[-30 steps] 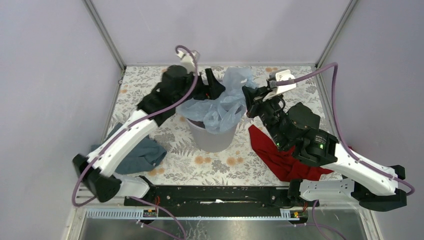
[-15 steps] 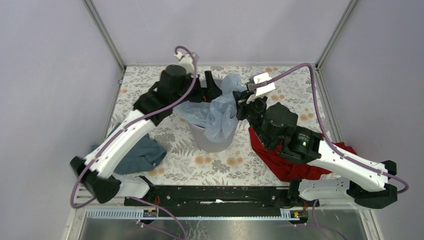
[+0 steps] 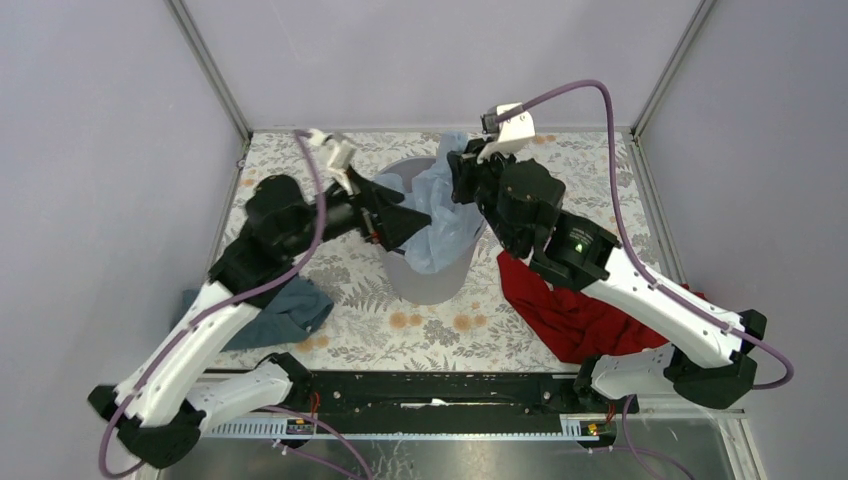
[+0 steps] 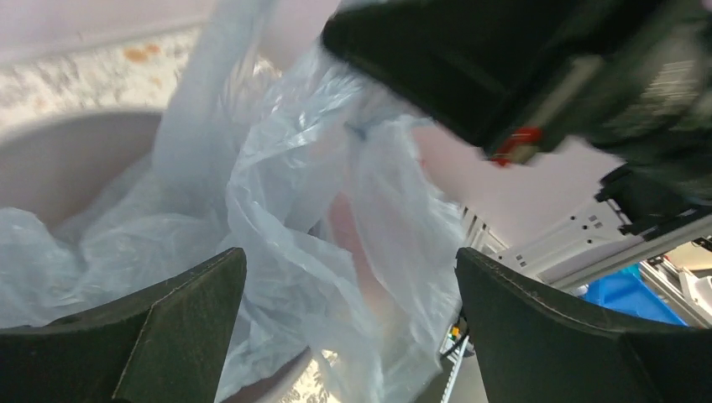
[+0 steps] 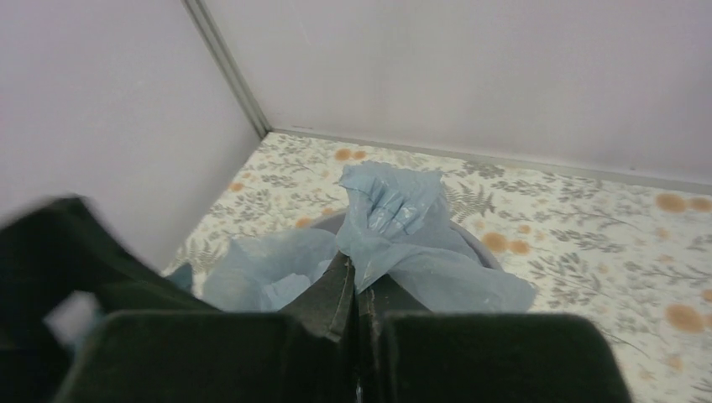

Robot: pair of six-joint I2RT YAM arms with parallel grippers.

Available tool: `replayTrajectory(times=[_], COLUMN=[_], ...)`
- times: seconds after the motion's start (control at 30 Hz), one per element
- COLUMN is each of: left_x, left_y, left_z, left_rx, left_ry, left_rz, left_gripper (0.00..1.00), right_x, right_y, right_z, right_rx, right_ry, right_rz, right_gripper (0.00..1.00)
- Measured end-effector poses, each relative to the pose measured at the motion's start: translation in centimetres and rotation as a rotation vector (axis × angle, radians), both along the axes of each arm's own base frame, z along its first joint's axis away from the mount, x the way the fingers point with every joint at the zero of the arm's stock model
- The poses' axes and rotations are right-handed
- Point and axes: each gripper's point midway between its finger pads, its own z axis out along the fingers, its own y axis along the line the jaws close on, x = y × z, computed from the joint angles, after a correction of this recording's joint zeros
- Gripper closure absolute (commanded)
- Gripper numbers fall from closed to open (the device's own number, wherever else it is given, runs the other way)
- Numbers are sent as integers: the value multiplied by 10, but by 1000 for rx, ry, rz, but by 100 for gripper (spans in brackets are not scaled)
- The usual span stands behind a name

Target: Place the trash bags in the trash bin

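The grey trash bin point(image 3: 430, 285) stands mid-table. The pale-blue trash bag point(image 3: 440, 215) drapes over its mouth and hangs down its front. My right gripper point(image 3: 462, 170) is above the bin's far right rim, shut on a bunched part of the bag point(image 5: 395, 214). My left gripper point(image 3: 405, 222) is at the bin's left rim, open, with the bag's folds point(image 4: 311, 227) just ahead between its spread fingers point(image 4: 180, 327), not pinched. The bin's inner wall point(image 4: 75, 164) shows behind the bag.
A red cloth point(image 3: 570, 315) lies on the floral table right of the bin, under my right arm. A dark teal cloth point(image 3: 285, 310) lies to the left. Enclosure walls and corner posts stand close behind the bin.
My left gripper opened a little wider and moved nearer, to the bin's near-left rim. My right gripper moved left and farther back over the bin, carrying the bag's bunched part.
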Motion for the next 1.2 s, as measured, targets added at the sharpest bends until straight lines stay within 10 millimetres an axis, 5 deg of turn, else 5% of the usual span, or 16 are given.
replayTrajectory(times=[0.1, 0.3, 0.43, 0.53, 0.73, 0.9, 1.03, 1.2], left_x=[19, 67, 73, 67, 47, 21, 13, 29], left_y=[-21, -38, -36, -28, 6, 32, 32, 32], left_z=[-30, -123, -153, -140, -59, -24, -22, -53], left_rx=[28, 187, 261, 258, 194, 147, 135, 195], left_ry=[106, 372, 441, 398, 187, 82, 65, 141], left_rz=[-12, 117, 150, 156, 206, 223, 192, 252], left_gripper=[4, 22, 9, 2, 1, 1, 1, 1], right_x=[6, 5, 7, 9, 12, 16, 22, 31], right_y=[13, 22, 19, 16, 15, 31, 51, 62], right_z=[5, 4, -7, -13, -23, -37, -59, -85], right_rx=[51, 105, 105, 97, 80, 61, 30, 0], right_ry=[26, 70, 101, 111, 125, 153, 196, 247], right_rz=[40, 98, 92, 85, 84, 117, 168, 191], right_gripper=[100, 100, 100, 100, 100, 100, 100, 100])
